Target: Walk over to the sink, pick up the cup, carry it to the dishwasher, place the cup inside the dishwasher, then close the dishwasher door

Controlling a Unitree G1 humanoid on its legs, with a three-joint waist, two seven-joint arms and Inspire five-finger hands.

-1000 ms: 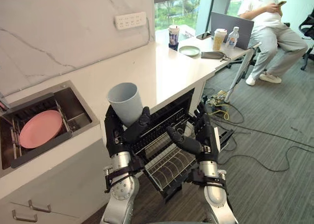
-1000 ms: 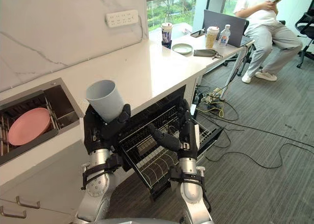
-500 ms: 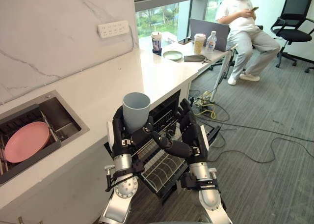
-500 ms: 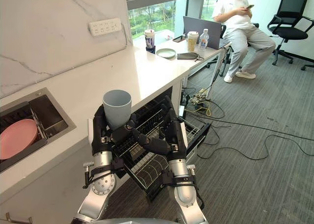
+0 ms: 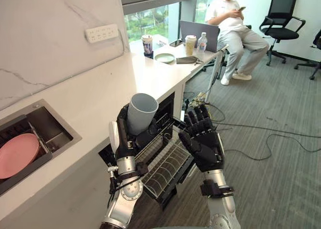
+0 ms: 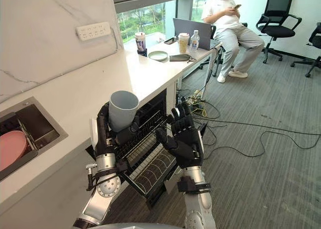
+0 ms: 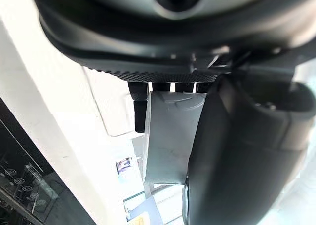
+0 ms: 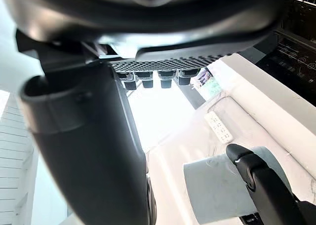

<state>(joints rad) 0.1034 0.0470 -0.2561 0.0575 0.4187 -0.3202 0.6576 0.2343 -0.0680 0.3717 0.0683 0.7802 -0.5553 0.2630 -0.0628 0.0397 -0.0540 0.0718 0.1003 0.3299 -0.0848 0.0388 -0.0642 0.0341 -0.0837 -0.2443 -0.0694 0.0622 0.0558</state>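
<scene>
The left robot hand (image 5: 125, 137) holds a tall grey-blue plastic cup (image 5: 141, 111). Its fingers and thumb are curled round the cup's lower half, and the open mouth faces up, leaning slightly to the right. The cup is in the air by the front edge of the white stone table (image 5: 95, 91), just above the open black dishwasher (image 5: 169, 113) and its pulled-out wire rack (image 5: 169, 162).

Half a second earlier the right robot hand (image 5: 203, 141) reached across towards the cup's base. Now it has drawn back to the right and stands apart from the cup, fingers straight and spread, holding nothing. The whole view has also swung right, so the steel sink (image 5: 50, 126) with its pink plate (image 5: 17, 154) lies nearer the left edge; the camera moved, not the sink.

This suggests handing the cup over to the right hand comes next. The door is not yet closed. A seated person (image 5: 228, 18) is at the table's far end.
</scene>
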